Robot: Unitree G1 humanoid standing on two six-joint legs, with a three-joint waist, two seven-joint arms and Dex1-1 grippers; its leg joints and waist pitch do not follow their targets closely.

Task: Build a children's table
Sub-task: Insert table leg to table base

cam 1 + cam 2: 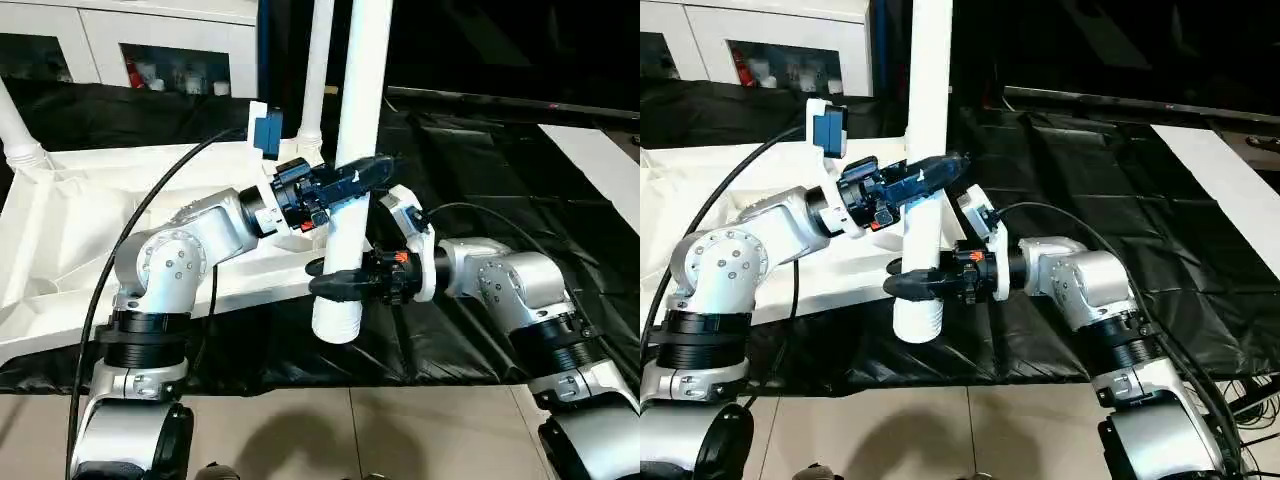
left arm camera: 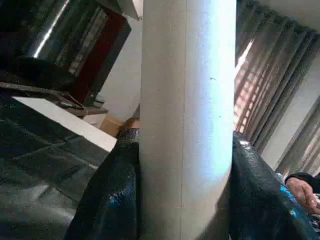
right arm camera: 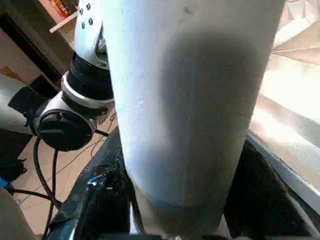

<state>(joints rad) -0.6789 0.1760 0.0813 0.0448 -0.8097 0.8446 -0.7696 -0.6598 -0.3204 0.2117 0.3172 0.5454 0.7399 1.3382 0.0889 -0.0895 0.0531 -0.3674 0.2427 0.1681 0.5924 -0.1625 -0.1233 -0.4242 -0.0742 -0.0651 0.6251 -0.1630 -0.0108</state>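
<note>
Work table [image 1: 560, 230]: black-covered, bears everything.

Table top [image 1: 60, 250]: white plastic, ribbed underside up, lies on work table. Two fitted legs [image 1: 318, 70] upright in far corner sockets; could obstruct swing.

Held leg [image 1: 355, 180]: upright, just off top's near corner, above work table edge. Likely light, stiff, smooth, slippery; grip mid-tube.

Left gripper [image 1: 345, 180]: clamped on held leg, upper.

Right gripper [image 1: 340, 283]: clamped on held leg, near lower end.

A large work table [image 1: 480, 230] is draped in crinkled black sheeting, white cabinets [image 1: 150, 40] are seen behind it, and grey curtains [image 2: 270, 90] are hung beyond.
</note>
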